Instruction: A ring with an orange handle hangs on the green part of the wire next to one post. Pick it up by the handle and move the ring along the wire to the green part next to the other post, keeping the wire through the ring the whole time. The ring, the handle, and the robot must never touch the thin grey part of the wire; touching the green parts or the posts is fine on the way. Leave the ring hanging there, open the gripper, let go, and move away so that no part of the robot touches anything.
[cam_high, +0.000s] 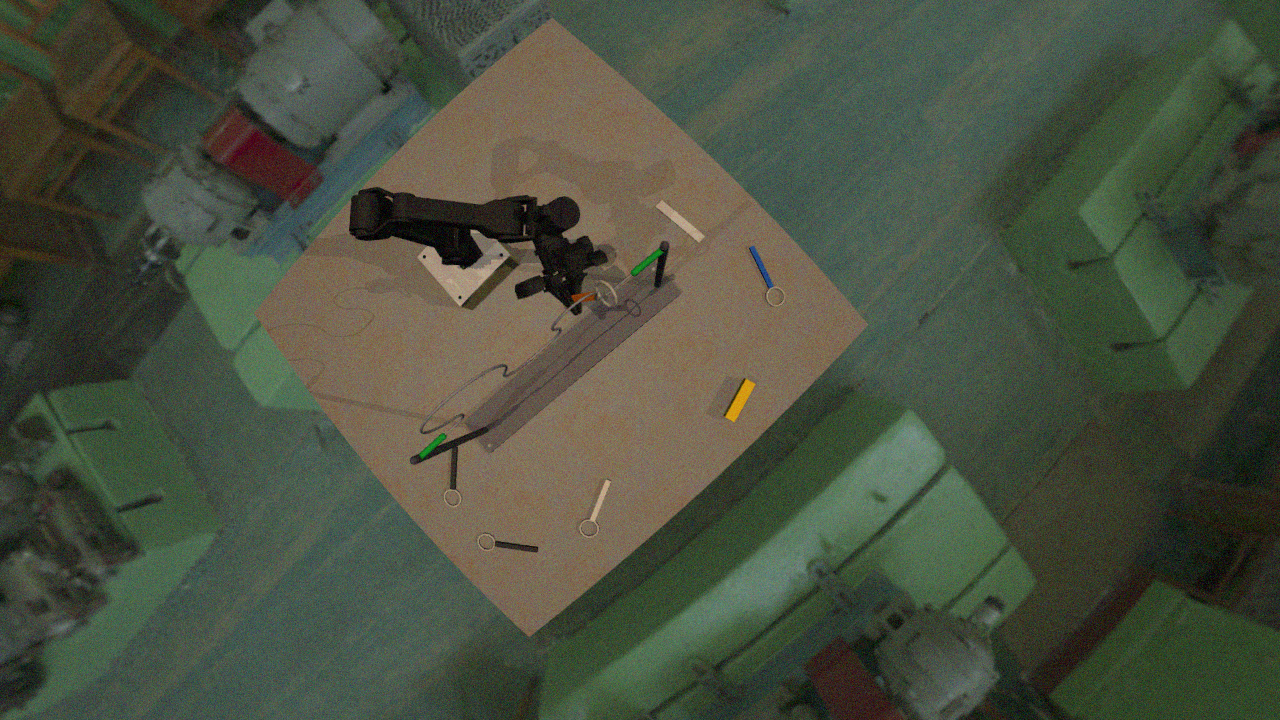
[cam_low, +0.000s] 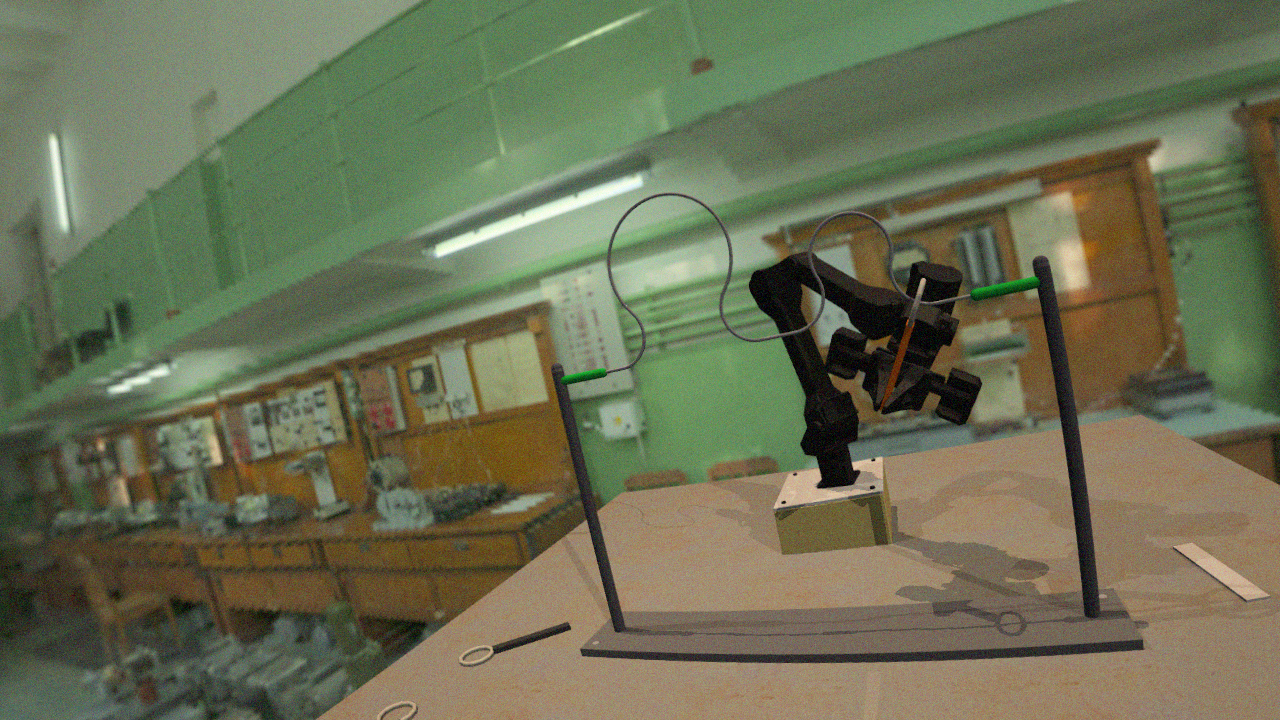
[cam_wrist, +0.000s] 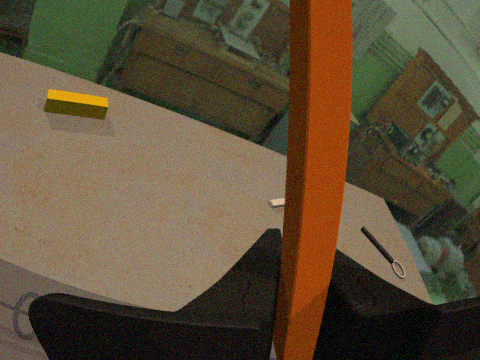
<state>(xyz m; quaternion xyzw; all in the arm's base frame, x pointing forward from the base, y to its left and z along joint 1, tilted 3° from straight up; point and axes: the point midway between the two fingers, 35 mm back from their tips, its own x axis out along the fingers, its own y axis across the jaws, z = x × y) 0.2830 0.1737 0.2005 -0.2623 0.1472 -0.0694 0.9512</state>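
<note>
My gripper (cam_high: 575, 302) (cam_low: 886, 402) (cam_wrist: 286, 242) is closed on the orange handle (cam_high: 583, 297) (cam_low: 898, 362) (cam_wrist: 317, 165).

Above my fingers, the pale ring (cam_high: 606, 293) (cam_low: 920, 291) is at the thin grey wire (cam_high: 465, 386) (cam_low: 732, 259), between its second hump and the green part (cam_high: 648, 262) (cam_low: 1006, 288) by the taller-looking post (cam_high: 660, 266) (cam_low: 1066, 438).

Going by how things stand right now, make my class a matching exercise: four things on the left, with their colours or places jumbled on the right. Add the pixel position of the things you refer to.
Things
1. Ring's handle (cam_high: 582, 297) (cam_low: 900, 358) (cam_wrist: 318, 165)
2. Block (cam_high: 740, 400) (cam_wrist: 76, 104)
3. Sleeves at the wire's ends (cam_high: 648, 262) (cam_low: 1005, 288)
4. End effector (cam_high: 577, 304) (cam_low: 886, 402) (cam_wrist: 286, 242)

Colours or places
A. Green, beside the posts (cam_high: 660, 266) (cam_low: 1066, 438)
B. Closed on the ring's handle
C. Orange
D. Yellow, lying on the table (cam_high: 554, 573) (cam_low: 716, 573) (cam_wrist: 150, 200)

Right pairs: 1-C, 2-D, 3-A, 4-B
</note>
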